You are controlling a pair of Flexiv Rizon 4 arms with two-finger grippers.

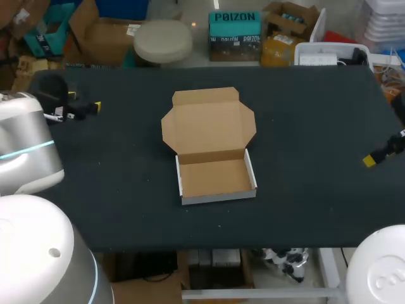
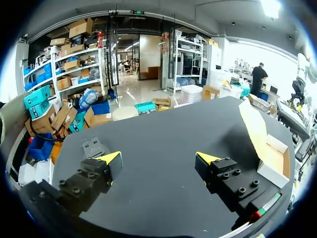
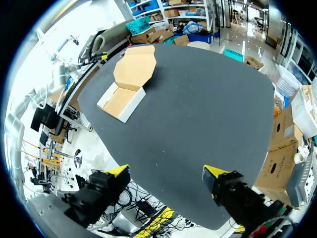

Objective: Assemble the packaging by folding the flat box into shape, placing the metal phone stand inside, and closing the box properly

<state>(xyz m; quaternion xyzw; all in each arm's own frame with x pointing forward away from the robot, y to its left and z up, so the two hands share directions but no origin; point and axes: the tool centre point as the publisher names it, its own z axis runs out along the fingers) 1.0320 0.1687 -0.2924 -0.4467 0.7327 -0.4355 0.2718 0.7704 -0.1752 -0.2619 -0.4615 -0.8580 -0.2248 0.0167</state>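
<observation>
the box (image 1: pixel 214 177) sits mid-table, lid open, tray empty; the stand lies by the left gripper. left gripper (image 2: pixel 158 159) and right gripper (image 3: pixel 166 173) both gape, holding nothing, well apart from the box. closing now risks sealing it empty, or a one-sided push sliding the light card.

The obstacles on the table (image 1: pixel 304 126) are being formed by the metal stand at the far left and the box (image 1: pixel 215 178) at the middle. Its tray is being bounded by low upright walls on the left, right and near sides, and access from above is being left unobstructed. The far side is being taken up by the lid (image 1: pixel 209 123), which is opened back. Broad bare strips of table are being left to the left, right and near side of the box. The left gripper (image 1: pixel 83 102) is being held far left and the right gripper (image 1: pixel 380 154) at the right edge. Both have their fingers spread and are well apart from the box.
</observation>
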